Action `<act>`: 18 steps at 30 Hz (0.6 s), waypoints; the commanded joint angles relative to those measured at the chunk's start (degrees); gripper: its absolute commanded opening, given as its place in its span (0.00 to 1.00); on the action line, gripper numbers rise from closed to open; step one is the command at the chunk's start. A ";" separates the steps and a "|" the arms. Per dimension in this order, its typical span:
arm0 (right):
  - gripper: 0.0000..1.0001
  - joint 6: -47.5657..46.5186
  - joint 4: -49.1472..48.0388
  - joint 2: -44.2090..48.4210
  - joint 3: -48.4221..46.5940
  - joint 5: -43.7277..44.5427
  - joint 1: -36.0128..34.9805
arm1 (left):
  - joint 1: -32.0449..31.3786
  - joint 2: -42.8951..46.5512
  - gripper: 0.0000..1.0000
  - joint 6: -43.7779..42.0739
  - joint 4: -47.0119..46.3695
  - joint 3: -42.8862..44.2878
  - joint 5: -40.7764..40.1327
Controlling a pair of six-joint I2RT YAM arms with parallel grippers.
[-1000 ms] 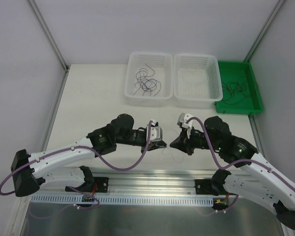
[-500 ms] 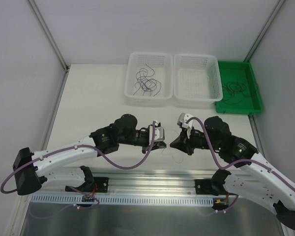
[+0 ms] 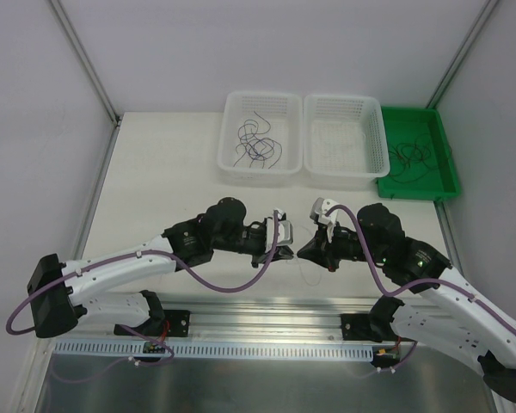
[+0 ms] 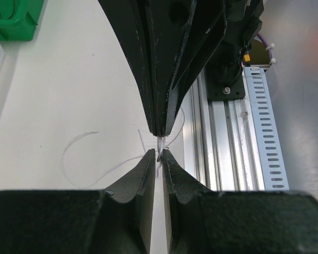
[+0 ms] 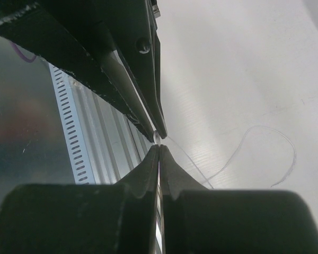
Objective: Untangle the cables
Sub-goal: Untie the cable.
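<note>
My left gripper [image 3: 287, 252] and right gripper [image 3: 300, 251] meet tip to tip over the table's near middle. The right gripper [image 5: 159, 147] is shut on a hair-thin pale strand [image 5: 257, 128] that trails in a loop onto the table. In the left wrist view the left gripper [image 4: 158, 153] stands with a narrow gap between its jaws, and the strand's end [image 4: 159, 145] sits between the tips. The strand's loop [image 4: 69, 151] lies to the left. Dark curly cables [image 3: 256, 144] lie in the left white basket [image 3: 232, 168]. More dark cables [image 3: 410, 157] lie in the green tray [image 3: 447, 185].
A second white basket [image 3: 378, 168] stands between the left basket and the green tray, all at the table's back. An aluminium rail [image 3: 267, 323] with the arm bases runs along the near edge. White walls close in the left and right sides.
My left gripper has dipped slightly, staying close to the right gripper's tips. The right arm has not moved.
</note>
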State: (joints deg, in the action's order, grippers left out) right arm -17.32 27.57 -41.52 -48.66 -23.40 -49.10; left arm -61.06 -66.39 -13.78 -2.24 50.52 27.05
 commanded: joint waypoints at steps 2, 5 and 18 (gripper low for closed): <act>0.01 -1.14 -0.94 0.38 -1.70 -1.56 0.06 | 0.24 -0.58 0.08 -0.37 -0.66 2.74 2.92; 0.01 -1.14 -1.03 0.30 -1.52 -1.56 -0.03 | 0.24 -0.58 0.04 -0.37 -0.66 2.74 3.01; 0.01 3.78 -2.87 3.81 0.67 11.00 0.15 | 0.24 4.33 0.00 6.56 -3.73 -3.93 -9.01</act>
State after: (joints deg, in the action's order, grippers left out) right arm -15.81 27.16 -40.07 -48.45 -18.87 -49.21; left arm -61.08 -64.79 -11.03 -5.04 49.12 23.75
